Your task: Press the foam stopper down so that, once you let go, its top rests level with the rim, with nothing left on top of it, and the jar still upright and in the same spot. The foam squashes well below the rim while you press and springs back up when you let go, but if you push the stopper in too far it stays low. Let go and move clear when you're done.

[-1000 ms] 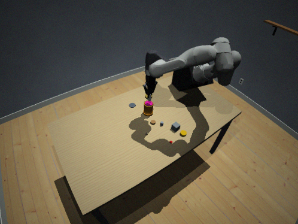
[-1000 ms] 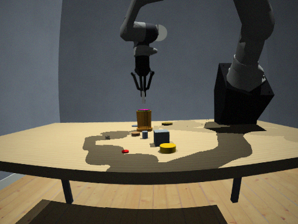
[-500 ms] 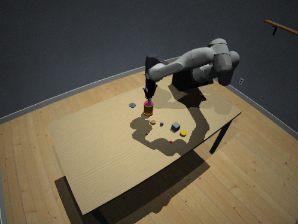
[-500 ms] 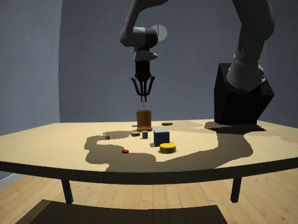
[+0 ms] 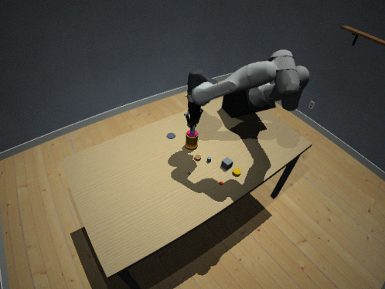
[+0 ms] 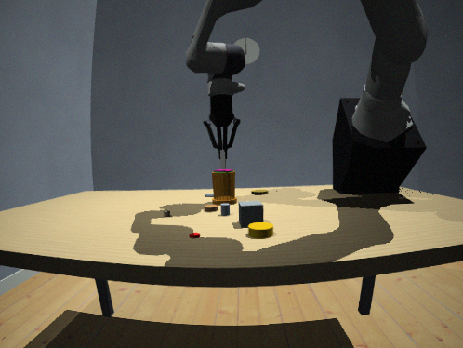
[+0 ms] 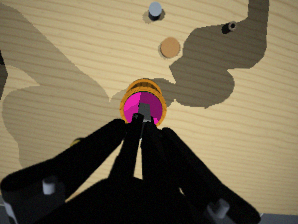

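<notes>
The hand has its two fingers drawn fully together into a single blunt tip, with nothing held between them, and it points straight down. Seen from the side, that tip sits just above the round magenta foam stopper; whether it is already touching cannot be told, since the gap is too thin to read. From the wrist camera the closed fingertips overlie the middle of the magenta disc, so the stopper lies directly below the hand, on its own vertical line, with no sideways offset to speak of.

The stopper sits in the mouth of an upright orange ribbed cylindrical jar, and its top shows as a thin band slightly proud of the rim. The jar's long axis is vertical and lines up with the hand's, which is the relation the press depends on: a straight push down should load the foam evenly, while any tilt or drift could shove the jar across the pale wooden counter.

Further out, near the jar's foot, lie a flat brown disc and a small blue-grey peg; beyond them a grey-blue cube, a yellow puck and a small red button. All stand apart from the jar and away from the hand's downward path.
</notes>
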Motion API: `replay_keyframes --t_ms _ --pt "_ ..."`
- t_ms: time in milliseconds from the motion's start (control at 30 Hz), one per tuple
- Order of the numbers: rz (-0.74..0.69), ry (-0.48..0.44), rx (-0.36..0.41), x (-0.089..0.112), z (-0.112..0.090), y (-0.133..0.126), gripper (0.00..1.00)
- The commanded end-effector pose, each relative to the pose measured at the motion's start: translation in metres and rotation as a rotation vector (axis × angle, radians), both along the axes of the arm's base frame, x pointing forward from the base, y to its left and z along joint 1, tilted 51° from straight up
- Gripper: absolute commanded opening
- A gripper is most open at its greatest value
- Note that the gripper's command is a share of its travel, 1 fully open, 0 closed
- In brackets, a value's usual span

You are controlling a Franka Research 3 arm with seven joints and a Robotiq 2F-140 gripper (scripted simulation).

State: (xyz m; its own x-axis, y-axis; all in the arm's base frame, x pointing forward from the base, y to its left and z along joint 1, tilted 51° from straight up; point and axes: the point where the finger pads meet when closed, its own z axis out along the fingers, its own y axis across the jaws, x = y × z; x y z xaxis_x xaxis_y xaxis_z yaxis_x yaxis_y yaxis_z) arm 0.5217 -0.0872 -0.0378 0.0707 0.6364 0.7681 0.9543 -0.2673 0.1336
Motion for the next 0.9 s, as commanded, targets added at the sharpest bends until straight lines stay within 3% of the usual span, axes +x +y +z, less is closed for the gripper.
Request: replay_keyframes --t_ms 0,867 --pt "0.001 -0.005 -0.002 0.001 -0.001 0.001 0.0" --pt "0.001 -0.005 -0.002 0.002 -0.007 0.012 0.0"
